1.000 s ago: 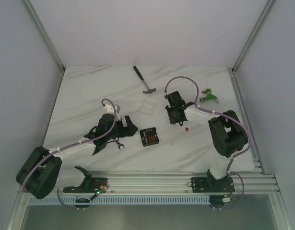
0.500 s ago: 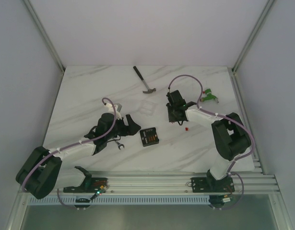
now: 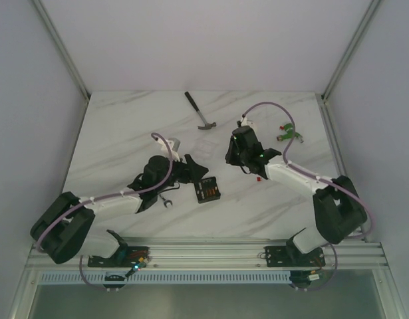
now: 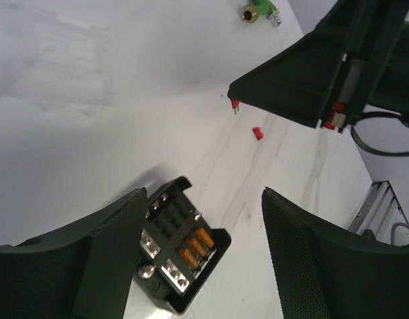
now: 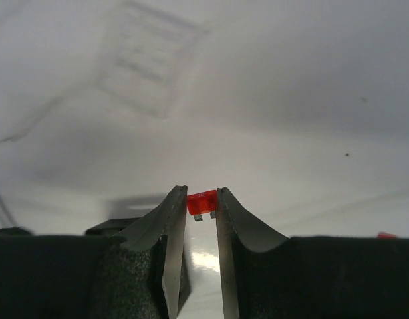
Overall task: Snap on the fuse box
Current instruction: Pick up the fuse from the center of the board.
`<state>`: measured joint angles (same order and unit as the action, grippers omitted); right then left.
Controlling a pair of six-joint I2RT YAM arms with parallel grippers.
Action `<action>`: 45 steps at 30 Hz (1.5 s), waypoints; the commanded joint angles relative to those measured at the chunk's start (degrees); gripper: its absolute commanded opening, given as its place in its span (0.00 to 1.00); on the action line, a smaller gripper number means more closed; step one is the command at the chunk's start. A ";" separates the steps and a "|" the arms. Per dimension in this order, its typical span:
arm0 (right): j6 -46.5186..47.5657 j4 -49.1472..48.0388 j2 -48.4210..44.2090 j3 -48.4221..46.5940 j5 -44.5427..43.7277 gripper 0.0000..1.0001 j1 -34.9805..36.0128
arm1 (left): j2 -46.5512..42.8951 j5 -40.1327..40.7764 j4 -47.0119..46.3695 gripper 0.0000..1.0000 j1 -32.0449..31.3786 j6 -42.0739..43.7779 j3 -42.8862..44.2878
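Right hand (image 5: 201, 195) pinches translucent red fuse (image 5: 202, 201) near square fuse box (image 3: 207, 190)

Robot lab cell (white walls (image 3: 191, 40)), aluminium rail (image 3: 211, 252), marble-look table (image 3: 124, 126)

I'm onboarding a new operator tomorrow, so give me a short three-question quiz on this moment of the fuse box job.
1. True or false: the right gripper is shut on a red fuse.
2. Where is the fuse box? A) flat on the table, ungripped, seen between the open left gripper's fingers in its wrist view; B) clamped in the right gripper; C) lifted by the left gripper.
3. Name the tool lying near the table's far edge.
Key: 1 true; 2 A; 3 the hammer.
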<state>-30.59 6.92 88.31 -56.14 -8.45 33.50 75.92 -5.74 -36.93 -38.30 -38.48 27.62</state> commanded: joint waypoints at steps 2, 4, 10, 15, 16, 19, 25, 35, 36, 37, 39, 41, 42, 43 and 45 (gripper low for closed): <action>-6.09 -5.52 -5.44 2.43 -0.89 0.21 2.25 | 4.43 0.72 -10.69 0.75 -1.59 1.87 3.30; -6.86 -6.42 -6.79 3.17 -0.68 0.21 3.12 | 7.87 -0.01 -12.91 0.71 -2.04 2.23 4.18; -9.06 -10.11 -9.59 6.10 0.47 0.21 4.84 | 13.03 -1.66 -15.30 0.59 -3.39 3.79 8.16; -9.82 -12.08 -10.74 7.21 1.76 0.21 5.66 | 15.08 -0.41 -15.24 0.53 -4.22 6.07 10.12; -10.10 -12.76 -10.83 7.45 2.03 0.21 5.82 | 15.30 -0.38 -15.46 0.51 -4.28 6.25 10.36; -10.54 -14.07 -11.03 8.18 2.08 0.21 6.34 | 16.18 -0.45 -15.29 0.47 -4.33 6.31 11.06; -10.99 -15.56 -11.44 9.00 2.01 0.21 6.76 | 16.72 -0.38 -14.95 0.30 -4.32 6.31 11.46; -9.77 -20.48 -14.16 11.15 4.15 0.24 6.93 | 15.26 -1.54 -14.24 0.04 -4.37 7.82 11.18; -9.15 -21.24 -14.65 11.40 4.66 0.26 6.97 | 14.81 -1.94 -14.16 0.02 -4.33 8.39 10.97; -8.27 -21.85 -15.32 11.59 5.17 0.28 6.86 | 14.24 -2.08 -14.02 0.00 -4.32 8.98 10.77; -5.98 -22.28 -16.50 11.62 6.54 0.33 6.79 | 12.85 -2.15 -13.29 0.00 -4.35 10.45 10.10; -2.64 -21.92 -17.63 11.22 8.61 0.39 6.58 | 11.28 -2.76 -12.56 0.00 -4.32 12.28 9.64; -0.73 -21.69 -18.50 11.10 9.68 0.41 6.32 | 10.48 -3.30 -11.84 0.00 -4.27 13.28 9.61; 0.95 -21.17 -19.33 11.06 10.82 0.44 6.02 | 9.61 -4.10 -10.88 0.00 -4.17 14.56 9.62; 5.48 -20.54 -21.50 11.39 13.98 0.46 4.93 | 7.84 -6.29 -9.11 0.00 -3.98 17.09 9.95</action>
<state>-34.06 -11.92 70.76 -44.58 -1.23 39.64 87.39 -8.32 -48.18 -42.48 -27.62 37.54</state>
